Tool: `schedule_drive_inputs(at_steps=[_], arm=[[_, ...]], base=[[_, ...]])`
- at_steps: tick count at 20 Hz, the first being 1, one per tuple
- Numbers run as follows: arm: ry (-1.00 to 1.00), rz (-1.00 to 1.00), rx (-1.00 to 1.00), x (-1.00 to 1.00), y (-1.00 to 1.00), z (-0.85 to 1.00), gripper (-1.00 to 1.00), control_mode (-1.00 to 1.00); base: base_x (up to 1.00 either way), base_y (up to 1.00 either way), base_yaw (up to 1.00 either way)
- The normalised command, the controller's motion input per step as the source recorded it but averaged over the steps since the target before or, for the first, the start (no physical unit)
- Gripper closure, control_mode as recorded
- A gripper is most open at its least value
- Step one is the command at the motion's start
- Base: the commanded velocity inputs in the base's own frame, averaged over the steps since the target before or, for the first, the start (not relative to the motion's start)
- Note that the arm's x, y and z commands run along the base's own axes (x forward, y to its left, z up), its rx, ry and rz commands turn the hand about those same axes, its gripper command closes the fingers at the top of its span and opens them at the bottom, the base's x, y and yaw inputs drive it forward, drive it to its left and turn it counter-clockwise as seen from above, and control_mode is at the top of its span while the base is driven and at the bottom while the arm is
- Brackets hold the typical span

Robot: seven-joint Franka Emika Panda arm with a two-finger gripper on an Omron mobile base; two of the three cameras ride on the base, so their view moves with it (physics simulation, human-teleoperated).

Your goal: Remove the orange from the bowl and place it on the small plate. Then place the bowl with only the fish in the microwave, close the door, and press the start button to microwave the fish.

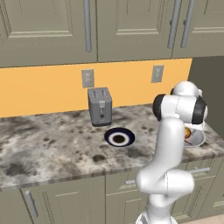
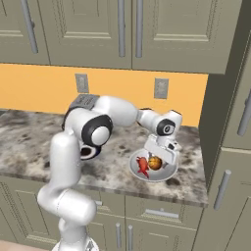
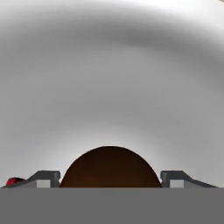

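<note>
Straddling the orange in the bowl.
The gripper sits spread, unclenched, one fingertip each side; closing off-centre could squirt the orange onto the fish.

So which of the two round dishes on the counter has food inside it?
The pale grey bowl under the gripper, holding the orange and the fish. The navy-rimmed small plate is bare.

A home kitchen, plainly rendered. Marked as such by the speckled granite counter with beige panelled cabinets above and below it, an orange backsplash with two wall outlets behind it, and a grey toaster standing at its back edge.
</note>
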Motion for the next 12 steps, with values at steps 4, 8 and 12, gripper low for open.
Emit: schedule_drive_inputs(at_steps=[4,8,12], arm=[[-0.15,-0.03,-0.07,-0.37,0.01,0.56,1.00,-1.00],[-0.31,-0.02,-0.14,-0.28,0.21,1.00,1.00,-1.00],[-0.27,-0.03,-0.17,-0.03,0.81,1.00,1.00,-1.00]], base=[[0.00,0.00,0.00],[0.00,0.00,0.00],[0.00,0.00,0.00]])
